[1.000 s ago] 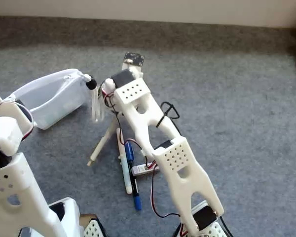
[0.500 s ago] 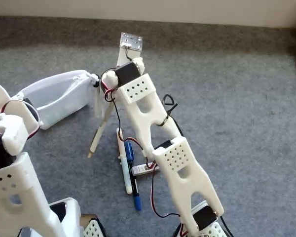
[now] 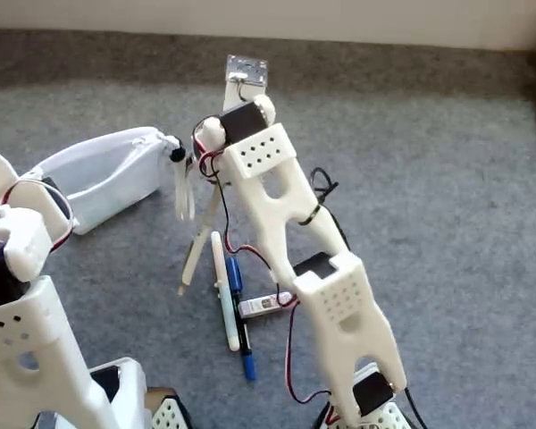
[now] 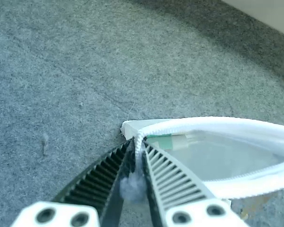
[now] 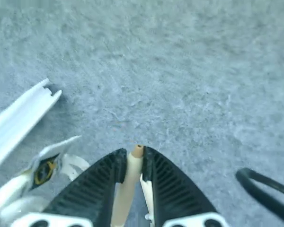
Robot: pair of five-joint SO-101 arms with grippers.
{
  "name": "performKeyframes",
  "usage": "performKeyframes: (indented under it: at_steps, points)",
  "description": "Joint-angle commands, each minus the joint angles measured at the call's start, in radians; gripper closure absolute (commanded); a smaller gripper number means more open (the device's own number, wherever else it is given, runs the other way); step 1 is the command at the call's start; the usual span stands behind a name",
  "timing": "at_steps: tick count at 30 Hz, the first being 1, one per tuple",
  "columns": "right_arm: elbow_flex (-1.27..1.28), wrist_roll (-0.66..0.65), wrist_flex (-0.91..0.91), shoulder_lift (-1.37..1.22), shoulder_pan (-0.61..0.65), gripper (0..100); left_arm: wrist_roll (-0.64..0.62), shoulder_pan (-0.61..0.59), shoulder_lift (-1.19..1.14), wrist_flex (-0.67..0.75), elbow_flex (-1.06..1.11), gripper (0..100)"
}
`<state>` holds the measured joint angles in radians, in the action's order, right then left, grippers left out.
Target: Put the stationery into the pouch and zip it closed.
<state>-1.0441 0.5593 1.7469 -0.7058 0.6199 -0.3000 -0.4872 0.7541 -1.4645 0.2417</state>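
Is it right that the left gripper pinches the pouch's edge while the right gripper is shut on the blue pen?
No. The right gripper is shut on the beige pencil, as the right wrist view shows; the blue pen lies on the carpet. The left gripper does pinch the edge of the pouch.

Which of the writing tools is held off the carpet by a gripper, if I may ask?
The beige pencil, clamped at a slant in the right gripper; the white pen and the blue pen lie flat on the carpet.
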Motion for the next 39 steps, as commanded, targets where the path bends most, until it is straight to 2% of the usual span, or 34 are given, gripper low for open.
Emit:
performKeyframes:
  at_steps: [1,10,15,24,30,34,39]
  points:
    - [0.134,-0.017,0.016,0.229,-0.016,99.5,-0.014,0.068,0.001,0.009,-0.002,99]
    - [0.363,-0.018,0.015,0.512,-0.111,99.5,-0.023,0.191,-0.004,-0.028,-0.099,99]
    - [0.481,-0.097,0.013,0.656,-0.113,99.5,-0.040,0.283,-0.007,-0.046,-0.125,99]
    - [0.550,-0.101,0.013,0.897,-0.110,99.5,-0.043,0.401,-0.008,-0.046,-0.151,99]
    - [0.544,-0.103,0.010,0.995,-0.108,99.5,-0.043,0.412,-0.008,-0.049,-0.151,99]
    - [0.544,-0.103,-0.068,1.058,-0.108,99.5,-0.043,0.412,-0.008,-0.044,-0.124,99]
    - [0.549,-0.204,-0.205,1.124,-0.107,99.5,-0.040,0.410,-0.008,-0.040,-0.084,99]
